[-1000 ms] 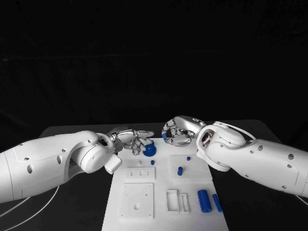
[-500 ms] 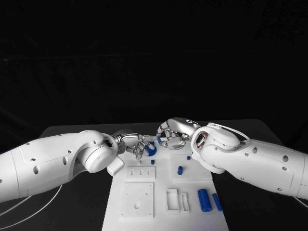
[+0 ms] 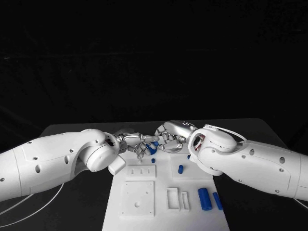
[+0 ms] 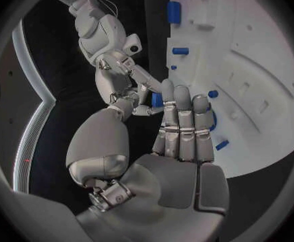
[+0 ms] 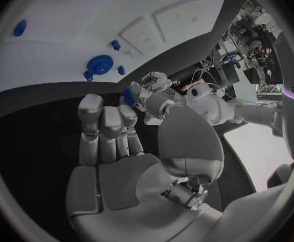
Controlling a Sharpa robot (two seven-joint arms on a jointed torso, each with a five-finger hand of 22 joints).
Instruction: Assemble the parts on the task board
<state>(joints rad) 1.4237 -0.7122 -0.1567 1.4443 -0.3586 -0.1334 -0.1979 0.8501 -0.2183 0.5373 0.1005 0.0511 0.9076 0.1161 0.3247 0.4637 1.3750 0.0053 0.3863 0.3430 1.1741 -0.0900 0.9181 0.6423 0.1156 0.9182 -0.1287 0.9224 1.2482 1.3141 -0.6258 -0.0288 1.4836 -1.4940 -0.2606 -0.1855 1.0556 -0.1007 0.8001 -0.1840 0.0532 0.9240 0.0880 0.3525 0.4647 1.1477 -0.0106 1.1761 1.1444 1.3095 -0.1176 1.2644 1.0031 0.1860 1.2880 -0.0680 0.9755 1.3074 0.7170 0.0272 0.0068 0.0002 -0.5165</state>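
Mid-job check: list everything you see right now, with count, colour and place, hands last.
Task board: one, white, middle of the table.
Table: one, black, under the board.
Cylinders: two, blue, lying side by side at the board's near right.
Pegs: several, blue, mid-board and further up the board.
Gear: one, blue, on the board's far end.
Small part: one, blue, between the two hands' fingertips; which hand holds it is unclear.
Left hand: silver, far end.
Right hand: silver, meeting it.

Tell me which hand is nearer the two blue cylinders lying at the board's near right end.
Right. Both hands meet at the far end of the task board, well away from the cylinders; the right hand is on their side, so slightly nearer.
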